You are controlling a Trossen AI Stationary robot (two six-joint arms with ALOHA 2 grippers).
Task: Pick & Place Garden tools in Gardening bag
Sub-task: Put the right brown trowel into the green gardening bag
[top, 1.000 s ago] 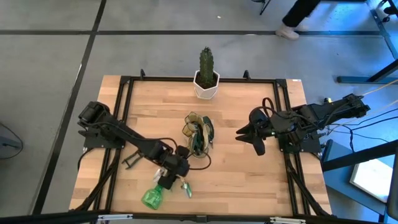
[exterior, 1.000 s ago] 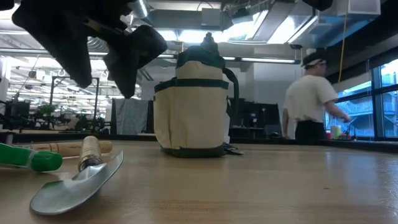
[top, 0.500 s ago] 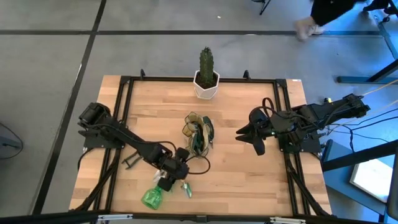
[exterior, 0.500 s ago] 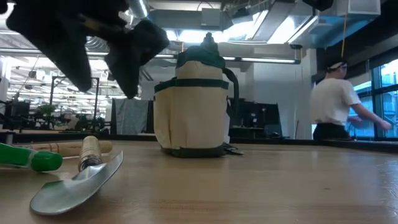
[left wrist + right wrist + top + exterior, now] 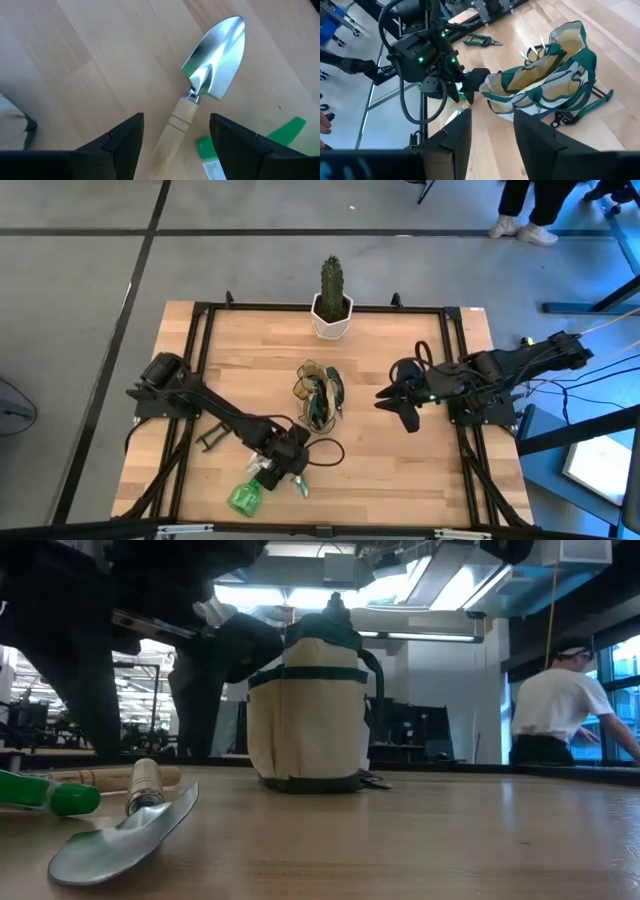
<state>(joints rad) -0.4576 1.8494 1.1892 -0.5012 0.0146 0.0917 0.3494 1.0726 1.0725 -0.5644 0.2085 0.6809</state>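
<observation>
Left claw (image 5: 175, 145) hangs open and empty right over the trowel (image 5: 207, 80), whose wooden handle lies between its fingers on the table (image 5: 380, 470), with the green spray bottle (image 5: 243, 498) just beside it, so both are yet to be packed. Farther back the bag (image 5: 320, 395) stands mid-table with tool tips poking out, shears (image 5: 480, 41) lie loose on the wood, and the right claw (image 5: 392, 402) waits open and empty beside the bag.

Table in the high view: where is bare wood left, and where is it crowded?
Bare: between cactus pot and left frame rail, and the front right corner below the right gripper. Crowded: front left, where the left gripper, trowel and spray bottle cluster beside the gardening bag.
</observation>
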